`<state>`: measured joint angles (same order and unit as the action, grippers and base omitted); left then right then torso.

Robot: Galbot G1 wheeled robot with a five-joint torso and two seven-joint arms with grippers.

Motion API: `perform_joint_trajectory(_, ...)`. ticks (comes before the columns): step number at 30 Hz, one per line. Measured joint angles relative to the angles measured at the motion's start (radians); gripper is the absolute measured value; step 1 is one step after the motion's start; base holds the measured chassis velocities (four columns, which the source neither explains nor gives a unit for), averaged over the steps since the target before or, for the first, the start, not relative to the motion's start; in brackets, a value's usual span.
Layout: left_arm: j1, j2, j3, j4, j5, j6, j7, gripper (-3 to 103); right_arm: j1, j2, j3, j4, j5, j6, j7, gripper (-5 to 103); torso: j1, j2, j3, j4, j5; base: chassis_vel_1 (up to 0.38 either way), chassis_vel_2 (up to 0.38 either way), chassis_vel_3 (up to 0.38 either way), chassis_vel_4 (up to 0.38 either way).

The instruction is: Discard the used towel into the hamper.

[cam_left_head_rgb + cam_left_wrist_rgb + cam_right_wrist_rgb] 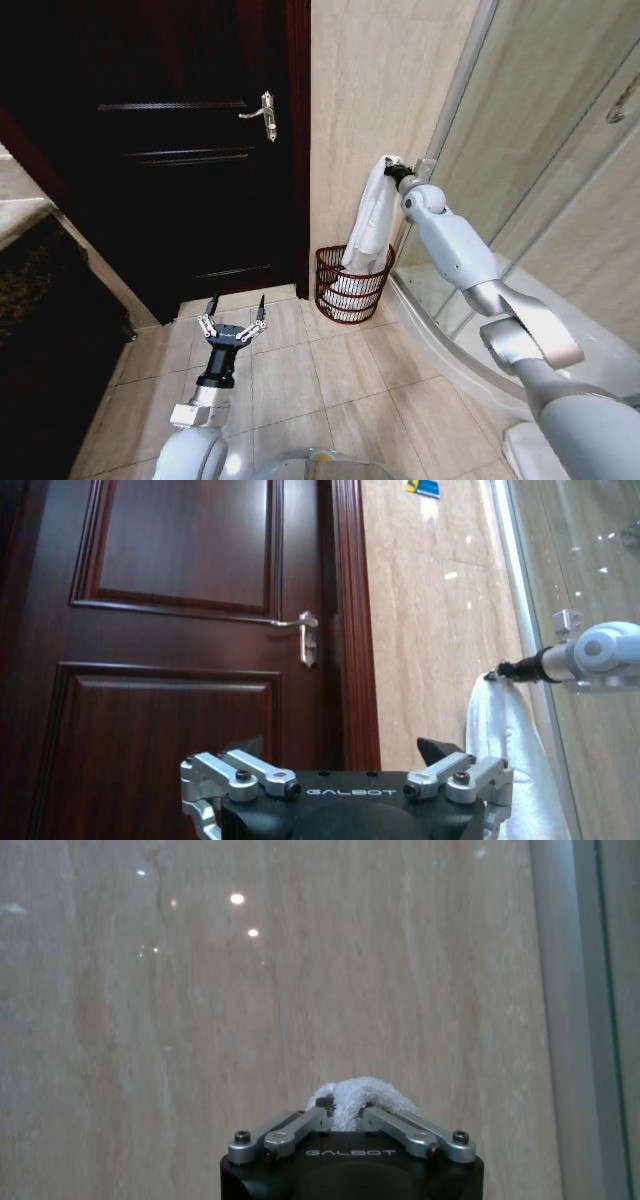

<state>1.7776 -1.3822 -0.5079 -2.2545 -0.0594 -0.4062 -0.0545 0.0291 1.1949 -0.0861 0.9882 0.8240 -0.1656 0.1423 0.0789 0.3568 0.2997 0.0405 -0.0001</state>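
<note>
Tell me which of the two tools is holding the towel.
The right tool, raised by the wall, shut on the white towel above the hamper; the left tool hangs open.

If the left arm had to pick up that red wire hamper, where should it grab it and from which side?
Probably the top rim of the hamper on its door-facing side, coming from above. The rim is a thin hoop the open left tool could close over, while the towel held by the right tool hangs into the wall side.
</note>
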Motion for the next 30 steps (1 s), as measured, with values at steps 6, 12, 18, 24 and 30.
perform_joint_trajectory(6,0.002,0.001,-0.003,0.000,0.001,-0.003,0.001,100,-0.020,0.005,0.004,0.001,-0.013,0.003,-0.007,2,-0.007,-0.024,-0.017,-0.0001,0.0001,0.000,0.000,0.000,0.000)
perform_joint_trajectory(12,0.001,0.003,-0.004,-0.002,-0.001,-0.003,0.001,100,-0.025,0.009,0.006,0.001,-0.020,0.005,-0.010,2,-0.016,-0.048,-0.033,0.0000,0.0000,0.000,0.000,0.000,0.000)
perform_joint_trajectory(18,-0.001,0.003,-0.005,-0.001,-0.002,-0.004,0.001,100,-0.035,0.012,0.005,0.001,-0.029,0.006,-0.017,2,-0.025,-0.074,-0.049,-0.0001,0.0000,0.000,0.000,0.000,0.000)
perform_joint_trajectory(24,-0.002,0.005,-0.006,0.002,-0.005,-0.005,0.000,100,-0.059,0.020,0.007,0.000,-0.044,0.008,-0.019,2,-0.033,-0.097,-0.064,0.0000,0.0000,0.000,0.000,0.000,0.000)
perform_joint_trajectory(30,-0.002,0.008,-0.008,0.003,-0.007,-0.005,0.000,100,-0.066,0.025,0.016,-0.016,-0.059,0.013,-0.027,2,-0.041,-0.122,-0.081,-0.0001,0.0000,0.000,0.000,0.000,0.000)
